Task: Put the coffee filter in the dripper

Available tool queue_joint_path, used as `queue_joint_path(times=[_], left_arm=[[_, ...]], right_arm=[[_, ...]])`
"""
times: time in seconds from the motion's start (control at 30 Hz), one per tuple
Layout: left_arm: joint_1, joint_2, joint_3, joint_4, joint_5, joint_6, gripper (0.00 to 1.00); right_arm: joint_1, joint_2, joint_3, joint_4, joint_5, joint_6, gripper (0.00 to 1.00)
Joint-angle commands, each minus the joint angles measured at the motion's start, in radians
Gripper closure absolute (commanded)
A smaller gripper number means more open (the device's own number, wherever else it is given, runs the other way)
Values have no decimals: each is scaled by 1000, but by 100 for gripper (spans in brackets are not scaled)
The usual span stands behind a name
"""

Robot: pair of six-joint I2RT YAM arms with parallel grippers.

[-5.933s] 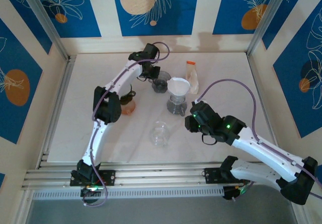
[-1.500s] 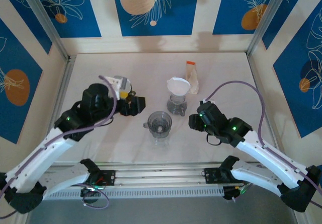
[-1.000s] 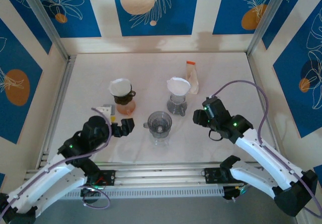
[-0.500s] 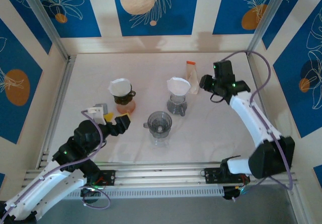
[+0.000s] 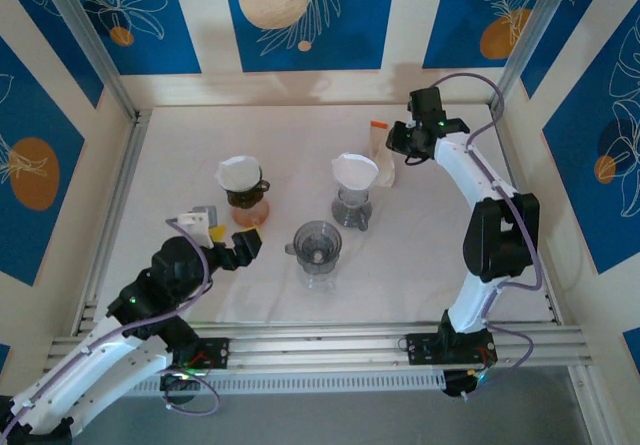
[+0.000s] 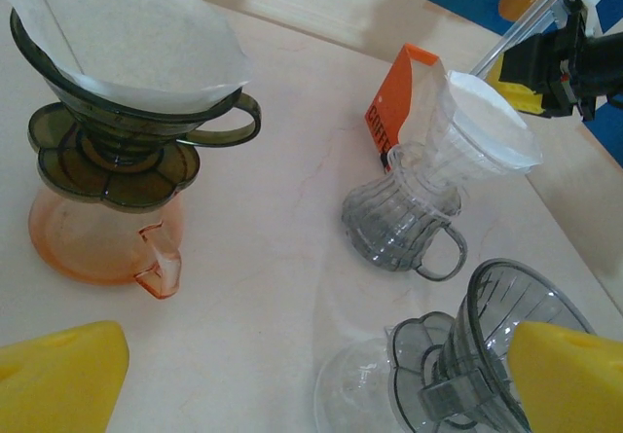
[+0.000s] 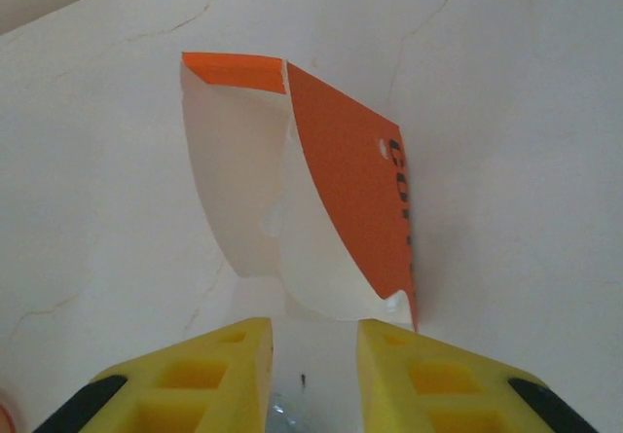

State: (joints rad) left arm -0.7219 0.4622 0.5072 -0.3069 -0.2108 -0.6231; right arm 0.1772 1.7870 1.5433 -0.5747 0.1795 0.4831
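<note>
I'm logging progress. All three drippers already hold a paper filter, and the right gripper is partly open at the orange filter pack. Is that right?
Not all three. The dripper on the orange carafe and the clear dripper beside the pack hold one each, but the near grey dripper is empty, as the left wrist view shows. The right gripper is partly open at the orange filter pack.

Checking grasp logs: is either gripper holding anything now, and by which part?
Nothing is held. The left gripper is open; the right gripper is partly open, facing the filter packet.

Top-down overview, close wrists, filter pack [image 5: 381,155] shared
</note>
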Motion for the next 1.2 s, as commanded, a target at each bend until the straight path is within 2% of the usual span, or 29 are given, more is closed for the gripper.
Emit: queue_joint_path(times=[0.0,0.13,0.37,0.73,1.17], left_arm=[[8,8,-4,9,3,-11,0],[10,20,-2,15,5,-14,0],[11,21,-3,6,1,-17,0],[11,15,-4,5,1,-25,0],[13,-5,-7,-8,-7,-35,0]], right_arm=[[9,33,46,2,-37,81,70],[12,72,68,28,-87,157,70],[19,122,93,36,-98,257,68],[46,188,145,-3,-35,285,64],[51,234,179,-33,15,301,63]])
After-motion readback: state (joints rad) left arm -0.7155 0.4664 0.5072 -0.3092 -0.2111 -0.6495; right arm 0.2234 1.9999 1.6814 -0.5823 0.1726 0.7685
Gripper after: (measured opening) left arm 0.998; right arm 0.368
